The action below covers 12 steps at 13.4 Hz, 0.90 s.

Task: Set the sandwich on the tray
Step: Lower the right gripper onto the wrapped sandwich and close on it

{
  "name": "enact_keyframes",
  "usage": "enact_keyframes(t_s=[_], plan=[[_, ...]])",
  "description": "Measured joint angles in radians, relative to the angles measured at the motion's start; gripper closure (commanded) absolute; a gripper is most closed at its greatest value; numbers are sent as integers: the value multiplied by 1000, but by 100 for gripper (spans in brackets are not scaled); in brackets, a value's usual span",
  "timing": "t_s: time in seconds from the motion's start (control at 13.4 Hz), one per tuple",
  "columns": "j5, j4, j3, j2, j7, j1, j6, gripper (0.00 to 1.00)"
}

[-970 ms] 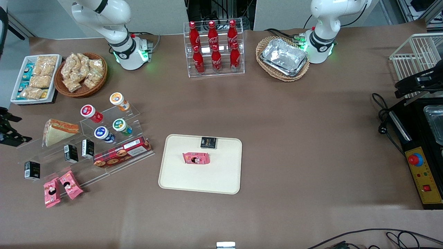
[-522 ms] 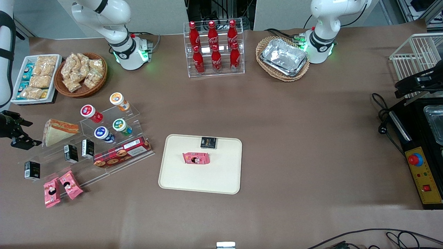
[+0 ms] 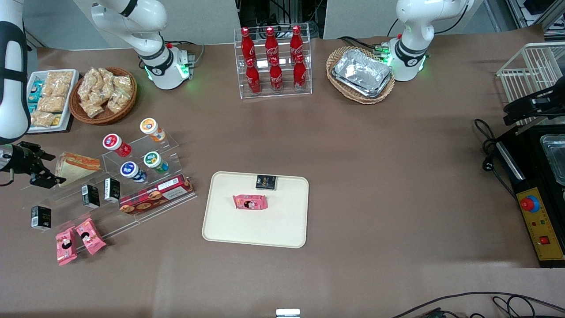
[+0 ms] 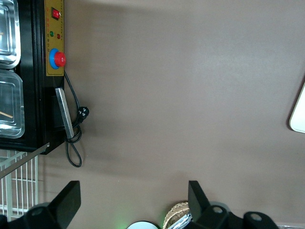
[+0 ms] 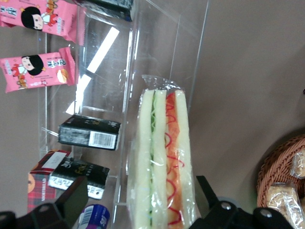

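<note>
The tool (image 3: 44, 167) hangs just beside the sandwich (image 3: 76, 167), fingers spread, at the wide end of the wedge. The sandwich sits on a clear stand (image 3: 110, 176). Well apart from the tool, the tray (image 3: 229, 229) lies on the counter (image 3: 375, 176), carrying a pink packet (image 3: 250, 202) and a black box (image 3: 266, 182).

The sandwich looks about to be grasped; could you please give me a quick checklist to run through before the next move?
1. Pincer open and level with the sandwich: ok.
2. Sandwich between the fingers, wrist view: ok.
3. Pincer closed on the sandwich: not ok, not yet gripped.
4. Sandwich resting on the clear stand, nothing lying on it: ok.
5. Bare space on the tray beside the pink packet and black box: ok.
</note>
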Motion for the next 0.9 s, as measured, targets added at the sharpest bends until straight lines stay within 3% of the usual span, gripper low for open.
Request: enact_keyframes(t_s=[0.45, 0.52, 0.75, 0.9], plan=[[2, -135, -5, -32, -9, 1, 125, 0], [2, -143, -5, -32, -11, 1, 131, 10], [3, -146, -5, -33, -35, 1, 133, 97], [2, -146, -5, -35, -60, 2, 133, 100]])
